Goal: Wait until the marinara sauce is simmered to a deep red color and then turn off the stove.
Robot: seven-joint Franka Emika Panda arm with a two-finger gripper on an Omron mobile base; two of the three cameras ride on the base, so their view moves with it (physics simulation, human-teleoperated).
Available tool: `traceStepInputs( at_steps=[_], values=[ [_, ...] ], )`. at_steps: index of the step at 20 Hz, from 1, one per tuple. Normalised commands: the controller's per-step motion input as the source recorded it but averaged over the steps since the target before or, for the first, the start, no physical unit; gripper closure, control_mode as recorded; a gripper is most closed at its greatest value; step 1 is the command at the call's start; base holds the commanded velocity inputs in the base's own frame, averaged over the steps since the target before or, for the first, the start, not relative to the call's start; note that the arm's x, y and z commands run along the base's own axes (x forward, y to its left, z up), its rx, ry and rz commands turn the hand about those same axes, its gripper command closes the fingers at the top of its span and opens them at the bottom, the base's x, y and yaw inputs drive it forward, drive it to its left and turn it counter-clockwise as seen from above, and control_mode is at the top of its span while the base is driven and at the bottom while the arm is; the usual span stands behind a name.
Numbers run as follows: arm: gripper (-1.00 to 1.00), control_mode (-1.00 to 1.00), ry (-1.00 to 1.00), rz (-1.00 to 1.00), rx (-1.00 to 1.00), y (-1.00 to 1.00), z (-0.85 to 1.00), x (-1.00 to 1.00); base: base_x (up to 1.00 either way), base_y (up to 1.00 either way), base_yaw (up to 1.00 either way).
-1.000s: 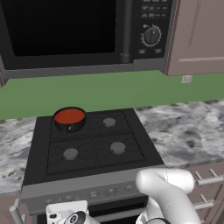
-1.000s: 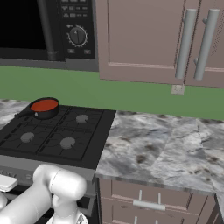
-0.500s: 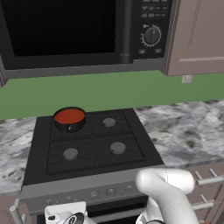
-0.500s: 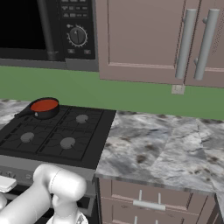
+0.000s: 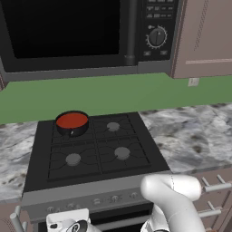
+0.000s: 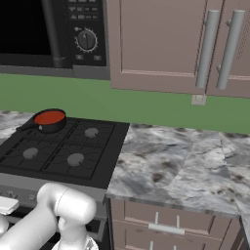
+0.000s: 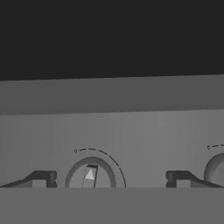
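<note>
The marinara sauce (image 5: pixel 71 120) (image 6: pixel 50 117) is a flat red-orange surface filling a small black pot (image 5: pixel 72 130) on the back left burner of the stove (image 5: pixel 97 146) (image 6: pixel 105 146). My gripper (image 7: pixel 109 179) hangs low in front of the stove's grey front panel (image 5: pixel 90 199) and is open. Its two dark fingertips (image 7: pixel 41 178) stand wide apart. A round knob (image 7: pixel 90 175) with a white pointer mark sits between them, nearer the left tip and untouched. A second knob (image 7: pixel 216 168) shows at the right edge. My white hand (image 5: pixel 68 223) appears at the bottom left of the left base view.
A black microwave (image 5: pixel 68 31) with a dial (image 5: pixel 157 37) hangs above the stove. Speckled stone counter (image 6: pixel 180 161) runs to the right, with mauve wall cabinets (image 6: pixel 161 44) above and drawers (image 6: pixel 166 227) below. The wall behind is green.
</note>
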Motion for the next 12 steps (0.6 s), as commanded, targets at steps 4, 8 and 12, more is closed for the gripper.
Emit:
traceStepInputs(
  at_steps=[4,8,12],
  values=[
    [-1.0,-1.0,0.0,0.01,0.0,-0.07,0.01,0.03,0.0,0.0,0.0],
    [-1.0,-1.0,0.0,0.01,0.0,-0.07,0.0,0.02,0.0,0.0,0.0],
    [-1.0,-1.0,0.0,0.0,0.0,0.0,0.0,0.03,0.0,0.0,0.0]
  ],
)
